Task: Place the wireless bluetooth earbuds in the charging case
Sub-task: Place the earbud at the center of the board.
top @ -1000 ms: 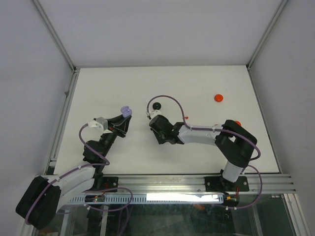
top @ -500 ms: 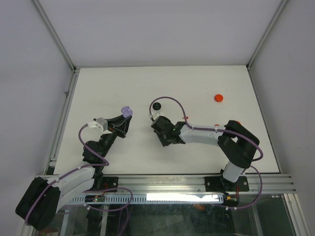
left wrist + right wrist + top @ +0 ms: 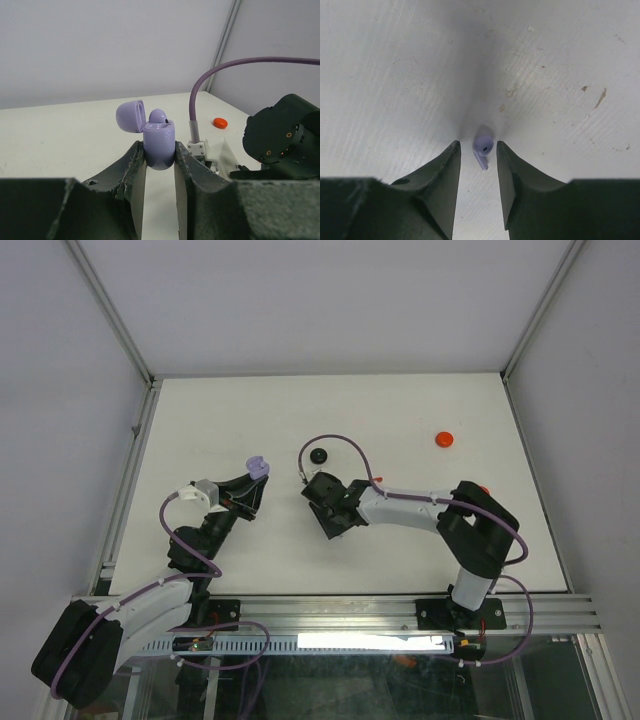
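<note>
A lavender earbud (image 3: 482,145) lies on the white surface (image 3: 400,410), right between the tips of the right end effector (image 3: 478,151), whose fingers stand slightly spread with a gap on either side. Well to the left, the left end effector (image 3: 159,161) pinches the open lavender charging case (image 3: 159,145), one earbud already seated inside.

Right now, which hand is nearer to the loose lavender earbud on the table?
Right. The right hand has the earbud between its fingertips; the left hand is apart, holding the case.
</note>
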